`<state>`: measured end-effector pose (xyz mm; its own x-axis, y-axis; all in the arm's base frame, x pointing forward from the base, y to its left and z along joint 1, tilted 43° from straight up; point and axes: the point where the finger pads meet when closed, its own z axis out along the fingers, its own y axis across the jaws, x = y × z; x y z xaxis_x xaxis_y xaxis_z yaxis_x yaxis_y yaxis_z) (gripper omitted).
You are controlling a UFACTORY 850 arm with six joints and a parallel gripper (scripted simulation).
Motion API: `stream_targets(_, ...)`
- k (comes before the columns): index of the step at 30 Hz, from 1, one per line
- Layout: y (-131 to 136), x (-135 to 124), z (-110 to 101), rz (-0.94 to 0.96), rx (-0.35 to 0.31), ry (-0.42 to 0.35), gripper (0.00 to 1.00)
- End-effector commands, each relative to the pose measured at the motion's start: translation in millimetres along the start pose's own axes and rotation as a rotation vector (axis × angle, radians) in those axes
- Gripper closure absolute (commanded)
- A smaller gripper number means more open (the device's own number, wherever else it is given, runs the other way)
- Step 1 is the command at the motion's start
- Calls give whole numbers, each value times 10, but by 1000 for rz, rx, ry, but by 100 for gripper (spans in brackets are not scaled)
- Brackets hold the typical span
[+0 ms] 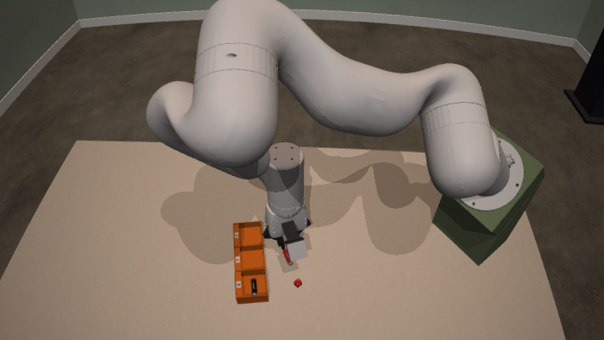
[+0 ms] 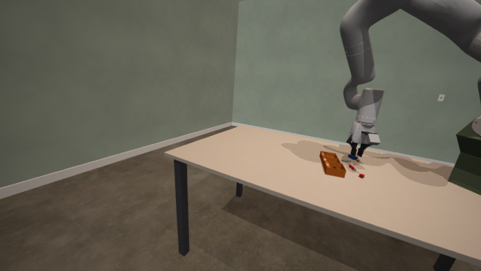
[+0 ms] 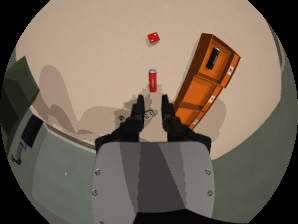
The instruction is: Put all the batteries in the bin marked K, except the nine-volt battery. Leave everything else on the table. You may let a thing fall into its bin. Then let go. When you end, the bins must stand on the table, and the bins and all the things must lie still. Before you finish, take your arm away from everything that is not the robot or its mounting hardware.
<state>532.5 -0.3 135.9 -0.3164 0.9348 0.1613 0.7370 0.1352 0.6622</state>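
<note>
An orange bin (image 1: 236,250) (image 2: 334,171) (image 3: 197,104) with three marked compartments lies on the table; I cannot read the marks. A black battery (image 1: 254,286) (image 3: 212,58) lies in its near end compartment. A red battery (image 1: 286,257) (image 2: 352,167) (image 3: 153,79) lies on the table just right of the bin. My gripper (image 2: 357,152) (image 3: 152,102) hangs low beside the bin, just behind the red battery. Its fingers stand partly open with nothing between them. A small blue block (image 2: 352,157), maybe the nine-volt battery, lies under the fingers.
A small red die (image 1: 298,283) (image 2: 361,176) (image 3: 153,36) lies in front of the red battery. A flat white piece (image 2: 345,159) lies near the blue block. The arm's green base (image 1: 487,224) stands at the table's right edge.
</note>
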Motion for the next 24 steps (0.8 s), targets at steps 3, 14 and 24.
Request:
stream_targets(3, 8, 0, -2, 0, -1, 0, 72)
stream_targets(14, 10, 1, -2, 0, -1, 0, 72)
stream_targets(24, 11, 2, 37, 0, -1, 0, 72)
